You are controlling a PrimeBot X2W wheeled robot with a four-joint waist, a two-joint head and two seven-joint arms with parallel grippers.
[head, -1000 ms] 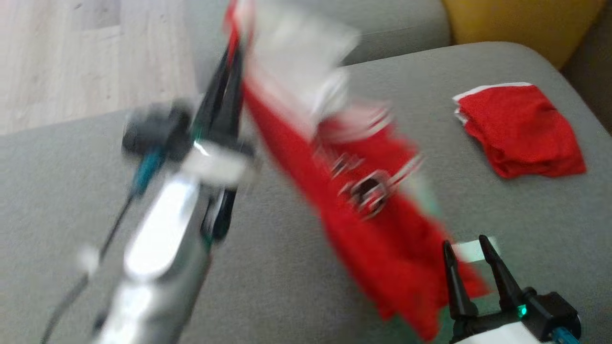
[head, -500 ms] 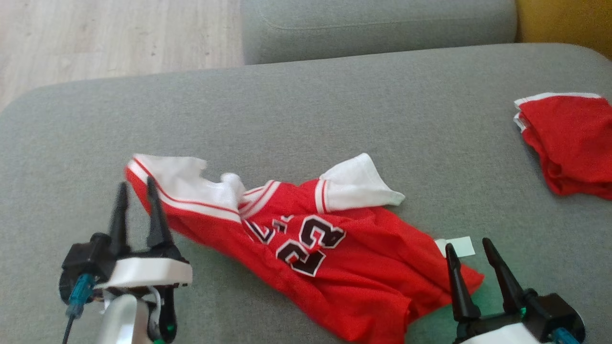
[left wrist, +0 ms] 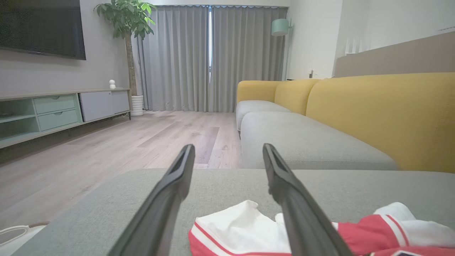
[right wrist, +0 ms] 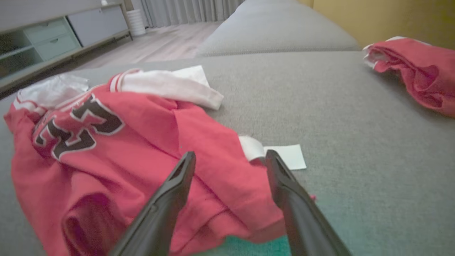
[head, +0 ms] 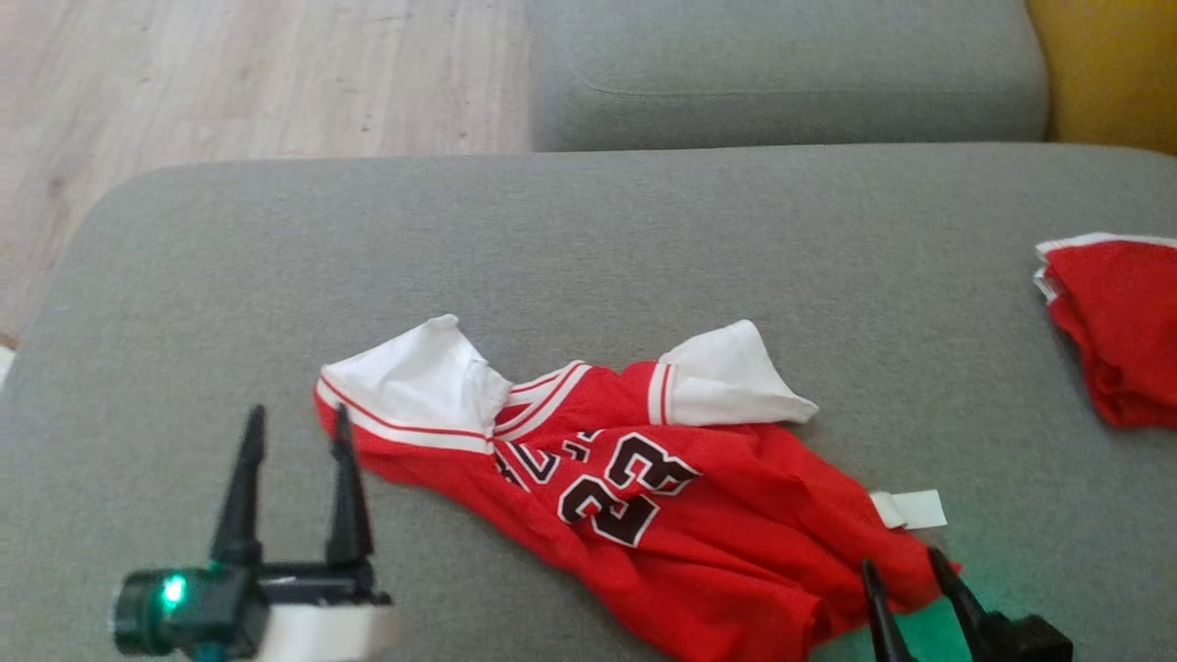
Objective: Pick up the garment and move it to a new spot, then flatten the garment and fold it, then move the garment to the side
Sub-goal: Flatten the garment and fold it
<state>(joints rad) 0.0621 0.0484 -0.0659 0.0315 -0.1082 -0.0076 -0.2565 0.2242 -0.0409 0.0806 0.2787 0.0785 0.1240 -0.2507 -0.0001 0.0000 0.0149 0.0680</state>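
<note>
The garment is a red jersey with white sleeves and the number 23, lying rumpled and slantwise on the grey sofa seat. My left gripper stands open just left of its left white sleeve, with nothing between the fingers. In the left wrist view that sleeve lies below the open left gripper. My right gripper is open at the jersey's lower right hem. In the right wrist view the open right gripper hovers over the garment, near a white tag.
A second red garment, folded, lies at the seat's right edge; it shows as well as a red bundle in the right wrist view. Wooden floor lies beyond the seat's far left edge. A yellow backrest runs along the right.
My left gripper held the jersey up by a sleeve, then lowered it, opened and let go. The jersey now lies on the seat. The head camera has shifted.
</note>
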